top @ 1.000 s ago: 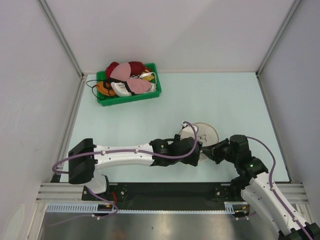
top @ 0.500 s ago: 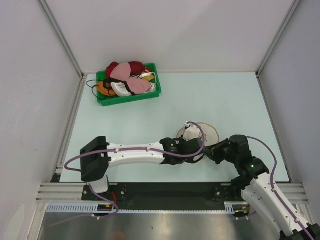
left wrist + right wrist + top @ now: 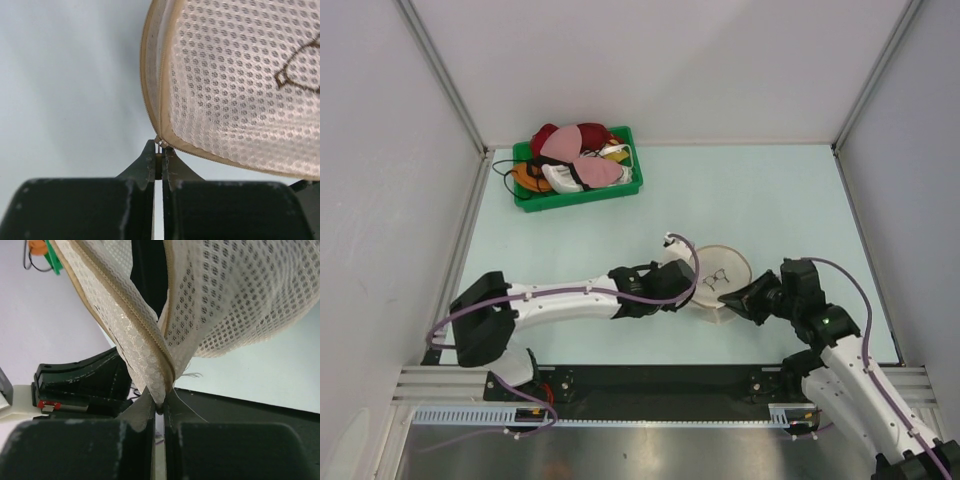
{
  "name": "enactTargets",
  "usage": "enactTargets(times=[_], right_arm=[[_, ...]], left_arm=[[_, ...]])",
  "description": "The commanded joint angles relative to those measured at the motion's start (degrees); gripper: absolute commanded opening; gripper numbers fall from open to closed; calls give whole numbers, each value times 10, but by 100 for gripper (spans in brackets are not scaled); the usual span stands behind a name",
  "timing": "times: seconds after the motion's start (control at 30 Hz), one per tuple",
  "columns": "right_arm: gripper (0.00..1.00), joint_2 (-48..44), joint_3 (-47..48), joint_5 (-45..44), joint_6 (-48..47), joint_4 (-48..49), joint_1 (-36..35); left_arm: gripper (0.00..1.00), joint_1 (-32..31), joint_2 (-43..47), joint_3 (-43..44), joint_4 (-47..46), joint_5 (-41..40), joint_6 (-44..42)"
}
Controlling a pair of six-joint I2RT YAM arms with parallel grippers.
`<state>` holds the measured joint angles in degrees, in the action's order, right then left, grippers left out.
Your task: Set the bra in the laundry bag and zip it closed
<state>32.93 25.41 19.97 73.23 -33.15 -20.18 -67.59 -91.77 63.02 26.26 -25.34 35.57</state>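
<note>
Black line drawing [image 3: 717, 281] on laundry bag [image 3: 736, 262]

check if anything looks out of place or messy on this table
Only the green bin: its pile of bras sits heaped above the rim, and thin black straps spill over its left edge onto the table. The laundry bag is simply pinched at its zip rim by the left pincer and the right pincer.

Bright, even, diffuse light; faint shadows; left pincer [image 3: 158, 160] base blurred close-up.
</note>
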Motion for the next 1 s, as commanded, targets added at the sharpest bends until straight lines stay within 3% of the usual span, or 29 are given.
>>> enactTargets(times=[0.0, 0.17, 0.23, 0.33, 0.47, 0.57, 0.67, 0.83, 0.97], right_arm=[[0, 52, 62, 79, -127, -1, 53], [2, 228, 154, 135, -300, 23, 68], [15, 279, 210, 136, -334, 35, 53], [23, 384, 283, 162, -387, 30, 38], [44, 441, 322, 93, -407, -2, 52], [72, 398, 309, 16, -396, -39, 54], [86, 309, 279, -31, -385, -82, 56], [84, 176, 239, -20, -327, -156, 58], [77, 99, 154, 57, -220, -99, 49]], left_arm=[[0, 16, 76, -46, -57, 11, -101], [0, 5, 138, -99, -146, 149, -103], [0, -4, 153, -106, -169, 206, -65], [0, -9, 154, -111, -221, 275, -4], [0, -13, 130, -88, -212, 254, 23], [0, -12, 106, -63, -207, 254, 19], [0, -12, 78, -41, -209, 262, 9], [0, -13, 48, -10, -217, 288, 5], [0, -20, 41, 5, -220, 296, 6]])
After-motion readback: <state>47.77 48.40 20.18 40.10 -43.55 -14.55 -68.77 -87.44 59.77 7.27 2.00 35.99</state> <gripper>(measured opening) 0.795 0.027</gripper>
